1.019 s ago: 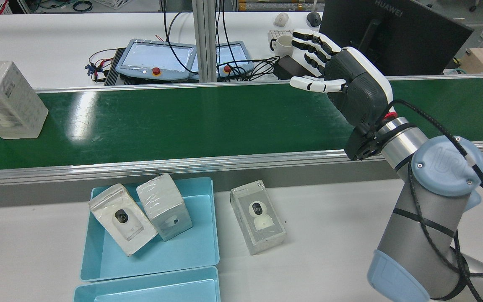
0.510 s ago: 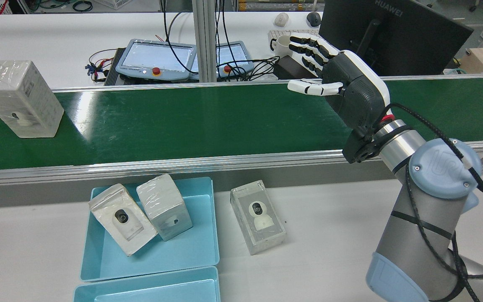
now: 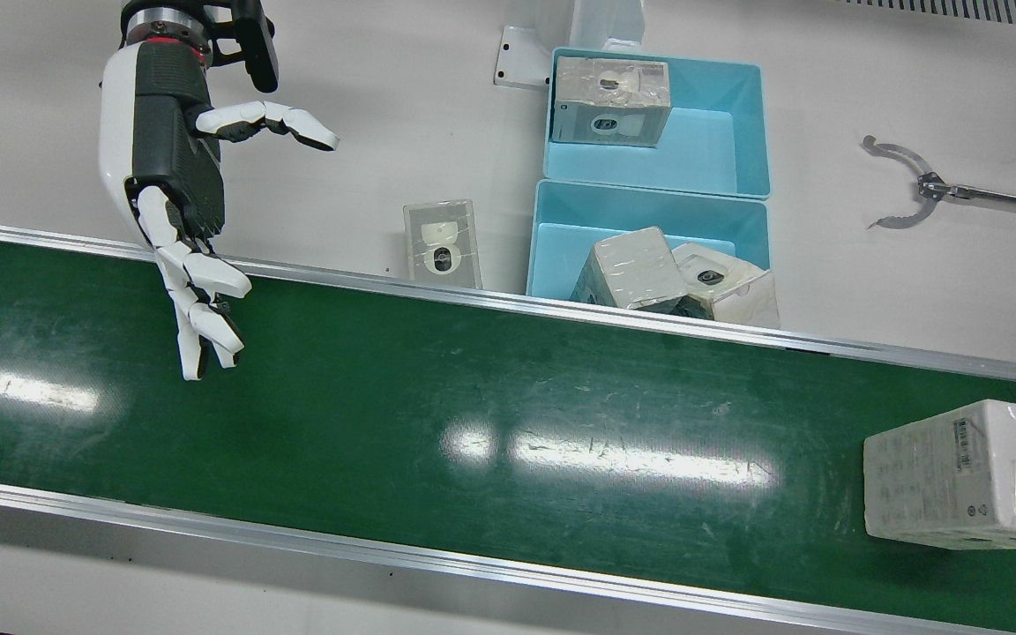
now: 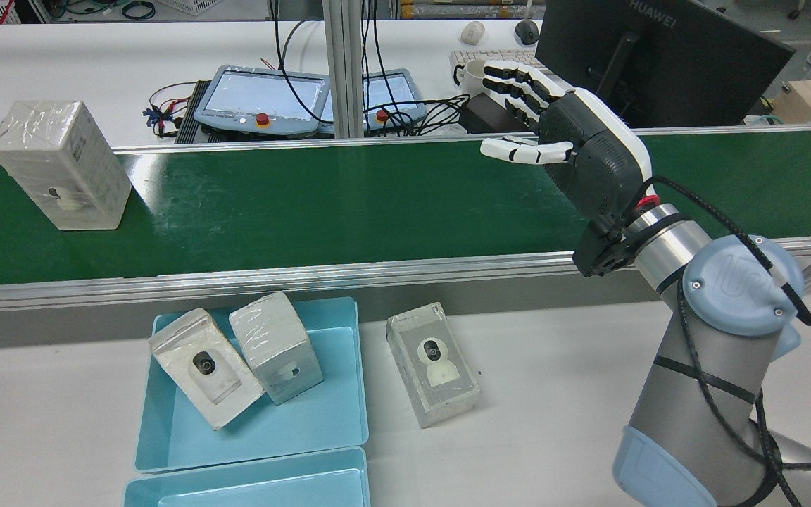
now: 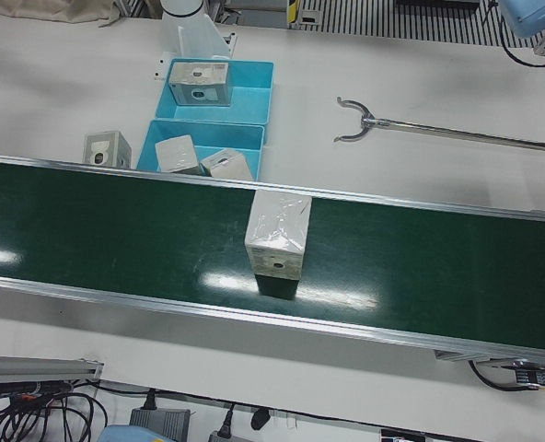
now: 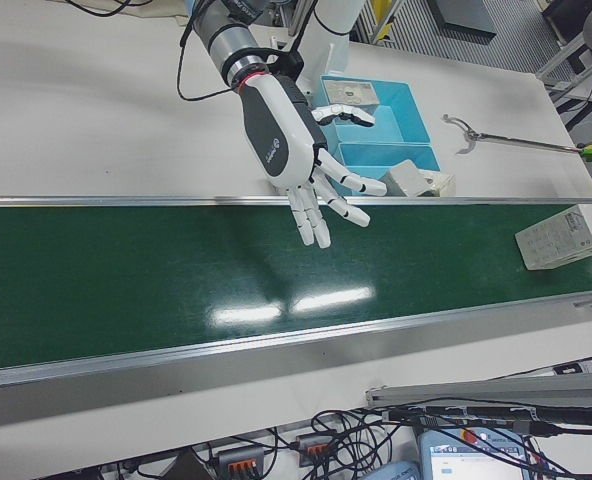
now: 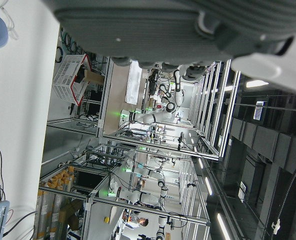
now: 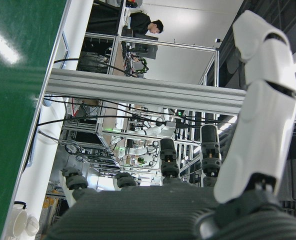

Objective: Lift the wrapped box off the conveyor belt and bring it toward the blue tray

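Box (image 4: 60, 164) stands upright on the belt (image 4: 349, 204), well apart from the right hand (image 4: 574, 151). That hand hovers over the belt, fingers (image 3: 199, 317) spread wide and empty.

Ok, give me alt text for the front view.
The right hand hovers open over the far edge of a green belt, far from a wrapped box riding at the opposite end. Beyond the belt, blue trays hold three more boxes.
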